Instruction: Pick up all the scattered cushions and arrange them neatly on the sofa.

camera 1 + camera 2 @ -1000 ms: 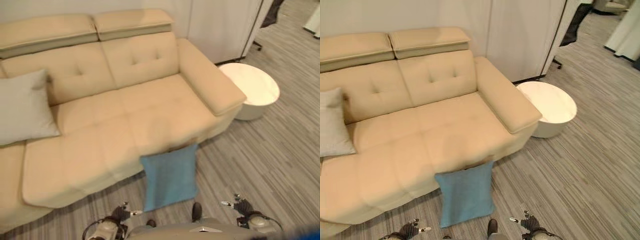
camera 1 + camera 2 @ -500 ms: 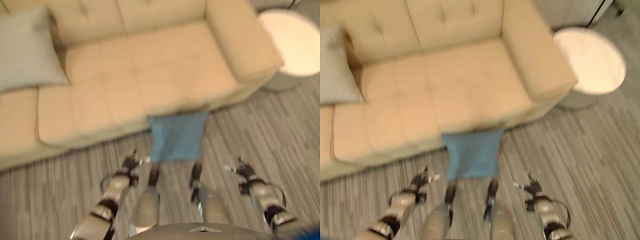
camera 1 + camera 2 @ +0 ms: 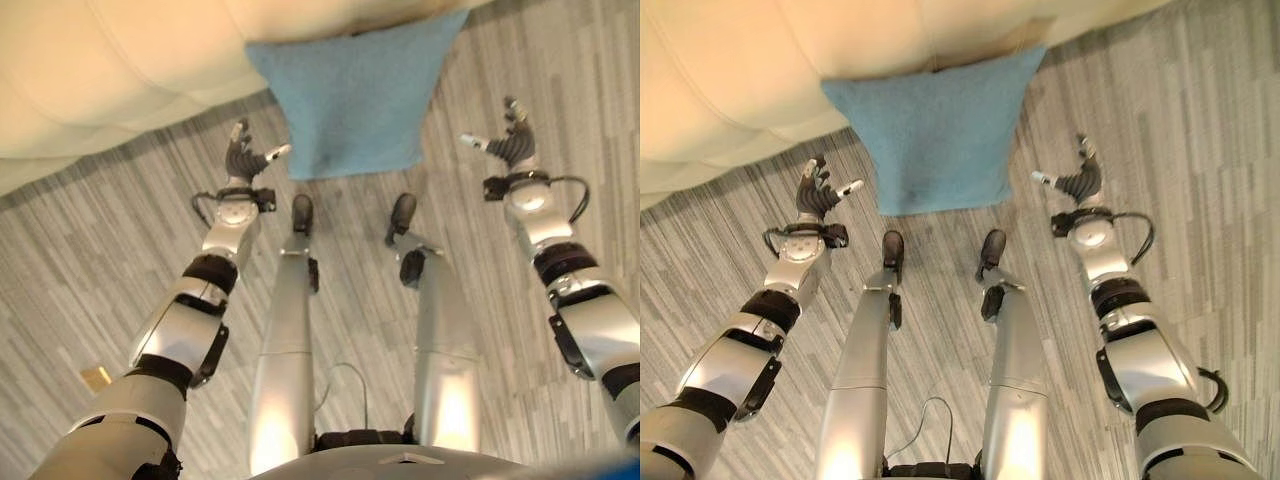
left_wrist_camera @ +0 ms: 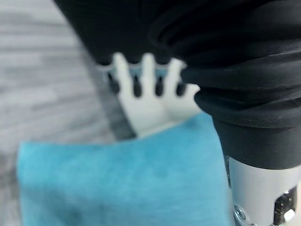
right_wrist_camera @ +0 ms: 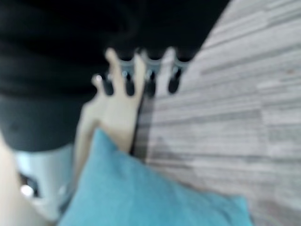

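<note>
A blue cushion (image 3: 352,95) leaned against the front of the beige sofa (image 3: 120,60), its lower edge on the striped floor (image 3: 90,290). The left robot hand (image 3: 243,155) and right robot hand (image 3: 511,142) flanked it, apart from it, coming down towards it, fingers spread and grasping nothing.

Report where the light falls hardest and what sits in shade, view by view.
Left eye view: the sofa is washed pale by strong light, the blue cushion is evenly lit, and the floor shows no glare. Left wrist view: the left hand has its cover in deep shade. Right wrist view: the floor is bright beside the right hand.
</note>
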Controlling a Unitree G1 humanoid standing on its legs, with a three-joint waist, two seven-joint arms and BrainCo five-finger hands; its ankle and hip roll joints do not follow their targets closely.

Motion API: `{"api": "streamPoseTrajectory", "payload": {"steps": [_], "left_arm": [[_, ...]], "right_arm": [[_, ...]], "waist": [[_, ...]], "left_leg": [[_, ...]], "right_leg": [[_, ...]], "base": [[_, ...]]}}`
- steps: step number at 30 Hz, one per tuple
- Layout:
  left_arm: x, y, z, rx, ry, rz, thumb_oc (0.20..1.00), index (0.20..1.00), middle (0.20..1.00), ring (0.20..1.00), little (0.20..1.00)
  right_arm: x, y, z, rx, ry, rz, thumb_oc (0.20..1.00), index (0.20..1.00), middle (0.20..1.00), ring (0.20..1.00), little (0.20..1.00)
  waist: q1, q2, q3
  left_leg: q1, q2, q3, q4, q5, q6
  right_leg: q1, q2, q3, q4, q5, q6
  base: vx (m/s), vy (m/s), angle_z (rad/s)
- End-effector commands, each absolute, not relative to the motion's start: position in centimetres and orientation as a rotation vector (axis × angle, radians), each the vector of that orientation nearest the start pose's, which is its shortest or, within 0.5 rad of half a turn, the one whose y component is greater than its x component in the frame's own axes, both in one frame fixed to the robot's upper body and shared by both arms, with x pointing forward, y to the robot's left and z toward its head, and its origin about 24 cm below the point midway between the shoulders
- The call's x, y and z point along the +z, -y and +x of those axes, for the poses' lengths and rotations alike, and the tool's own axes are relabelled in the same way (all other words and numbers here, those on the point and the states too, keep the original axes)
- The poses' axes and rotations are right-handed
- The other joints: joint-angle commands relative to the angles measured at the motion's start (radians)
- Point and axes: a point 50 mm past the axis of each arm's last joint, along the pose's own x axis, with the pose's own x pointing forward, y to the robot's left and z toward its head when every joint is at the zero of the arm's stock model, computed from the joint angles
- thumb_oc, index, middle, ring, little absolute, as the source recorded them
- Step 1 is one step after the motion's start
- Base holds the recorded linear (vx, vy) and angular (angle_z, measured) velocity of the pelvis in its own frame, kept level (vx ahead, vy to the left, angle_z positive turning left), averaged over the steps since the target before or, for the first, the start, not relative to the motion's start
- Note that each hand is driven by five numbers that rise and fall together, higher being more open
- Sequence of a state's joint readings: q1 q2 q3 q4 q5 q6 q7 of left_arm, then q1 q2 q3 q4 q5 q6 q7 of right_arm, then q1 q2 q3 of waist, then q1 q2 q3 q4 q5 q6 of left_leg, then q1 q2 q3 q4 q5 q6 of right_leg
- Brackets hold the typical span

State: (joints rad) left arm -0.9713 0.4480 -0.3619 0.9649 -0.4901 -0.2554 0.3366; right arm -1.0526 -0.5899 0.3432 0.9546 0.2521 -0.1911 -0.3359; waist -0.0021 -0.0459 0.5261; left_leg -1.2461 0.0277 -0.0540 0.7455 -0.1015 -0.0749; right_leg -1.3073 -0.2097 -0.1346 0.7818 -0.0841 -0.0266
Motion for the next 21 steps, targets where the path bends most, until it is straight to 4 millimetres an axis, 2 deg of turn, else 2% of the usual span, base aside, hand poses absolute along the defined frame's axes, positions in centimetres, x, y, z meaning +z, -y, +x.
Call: {"api": "streamPoseTrajectory", "payload": {"steps": [1,3,7,9,11,12,15,21], "left_arm": [[12.7,-22.3,38.8,0.360,0.130,0.124,1.000,1.000,1.000,1.000,1.000],[14.0,-22.6,39.2,0.372,0.154,0.136,1.000,1.000,1.000,1.000,1.000],[19.2,-23.1,40.5,0.386,0.258,0.129,1.000,1.000,1.000,1.000,1.000],[20.8,-22.5,40.7,0.369,0.308,0.098,1.000,1.000,1.000,1.000,1.000],[21.3,-22.2,40.8,0.360,0.329,0.077,1.000,1.000,1.000,1.000,1.000],[22.6,-21.0,40.9,0.319,0.378,0.050,1.000,1.000,1.000,1.000,1.000],[24.0,-19.5,41.0,0.278,0.422,0.046,1.000,1.000,1.000,1.000,1.000],[25.7,-16.6,41.3,0.200,0.461,0.060,1.000,1.000,1.000,1.000,1.000]], "right_arm": [[15.6,24.9,38.9,-0.354,0.185,-0.448,1.000,1.000,1.000,1.000,1.000],[16.7,25.0,39.2,-0.363,0.201,-0.449,1.000,1.000,1.000,1.000,1.000],[20.8,26.0,40.1,-0.410,0.251,-0.483,1.000,1.000,1.000,1.000,1.000],[22.1,26.3,40.2,-0.423,0.268,-0.479,1.000,1.000,1.000,1.000,1.000],[22.5,26.4,40.2,-0.426,0.275,-0.486,1.000,1.000,1.000,1.000,1.000],[23.7,26.5,40.2,-0.432,0.300,-0.489,1.000,1.000,1.000,1.000,1.000],[25.2,26.6,40.3,-0.442,0.332,-0.481,1.000,1.000,1.000,1.000,1.000],[27.6,25.0,40.7,-0.401,0.389,-0.462,1.000,1.000,1.000,1.000,1.000]], "waist": [[-0.018,0.015,-0.185],[-0.023,0.017,-0.182],[-0.032,0.020,-0.179],[-0.034,0.024,-0.175],[-0.033,0.028,-0.172],[-0.034,0.035,-0.162],[-0.035,0.041,-0.149],[-0.032,0.054,-0.106]], "left_leg": [[0.052,-0.017,-0.014,-0.141,0.031,0.021],[0.010,-0.017,-0.011,-0.125,0.028,0.023],[-0.117,-0.026,-0.001,-0.082,0.024,0.023],[-0.148,-0.029,0.002,-0.071,0.023,0.025],[-0.159,-0.031,0.002,-0.071,0.023,0.025],[-0.185,-0.032,0.003,-0.062,0.027,0.024],[-0.220,-0.032,0.002,-0.045,0.028,0.023],[-0.263,-0.027,-0.007,-0.003,0.038,0.015]], "right_leg": [[0.087,-0.040,0.038,-0.082,-0.002,0.130],[0.041,-0.040,0.044,-0.062,-0.006,0.129],[-0.100,-0.033,0.077,-0.015,-0.016,0.132],[-0.138,-0.031,0.086,0.000,-0.018,0.134],[-0.150,-0.032,0.089,0.002,-0.018,0.135],[-0.180,-0.035,0.092,0.020,-0.021,0.136],[-0.224,-0.033,0.103,0.045,-0.025,0.136],[-0.262,-0.027,0.102,0.090,-0.035,0.137]], "base": [[0.05,0.012,-0.03],[0.07,0.019,-0.02],[0.07,0.015,0.00],[0.04,0.008,-0.04],[0.02,-0.010,-0.06],[0.04,-0.030,-0.05],[0.04,-0.047,0.03],[0.02,-0.060,0.05]]}}
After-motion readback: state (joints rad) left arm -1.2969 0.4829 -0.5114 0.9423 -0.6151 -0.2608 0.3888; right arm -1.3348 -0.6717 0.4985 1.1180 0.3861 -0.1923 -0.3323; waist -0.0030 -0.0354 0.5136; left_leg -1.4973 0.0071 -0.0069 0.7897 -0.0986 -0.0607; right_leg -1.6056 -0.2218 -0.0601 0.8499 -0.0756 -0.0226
